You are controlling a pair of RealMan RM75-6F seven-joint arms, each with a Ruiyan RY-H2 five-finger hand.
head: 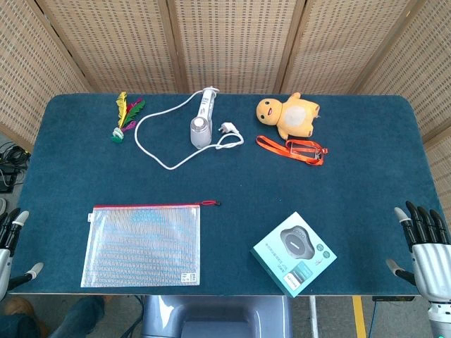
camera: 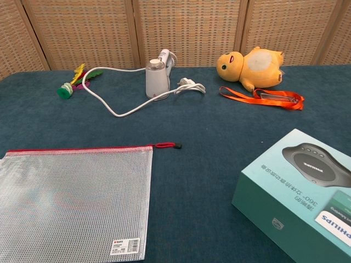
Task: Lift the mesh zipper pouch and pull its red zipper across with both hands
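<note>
The mesh zipper pouch (head: 141, 245) lies flat on the near-left part of the blue worktop (head: 225, 176), its red zipper (head: 146, 206) running along the far edge with the red pull tab (head: 210, 203) sticking out past the right corner. A small white label (camera: 123, 246) sits in the pouch's near-right corner; its print is too small to read. Neither hand touches the pouch. The left hand (head: 13, 243) shows at the left edge of the head view, off the worktop's near-left corner, its fingers (head: 21, 217) spread and holding nothing. The right hand (head: 423, 243) hovers at the near-right corner, fingers likewise wide apart and empty. To the right of the pouch rests a teal box (camera: 299, 192) picturing a dark rounded device, with "PHILIPS" readable on it in the chest view, upside down. Along the far side lie a feathered shuttlecock (head: 125, 116), a white corded appliance (head: 201, 127), a yellow plush toy (head: 289, 115) and an orange lanyard (head: 292, 149) just in front of the toy.
</note>
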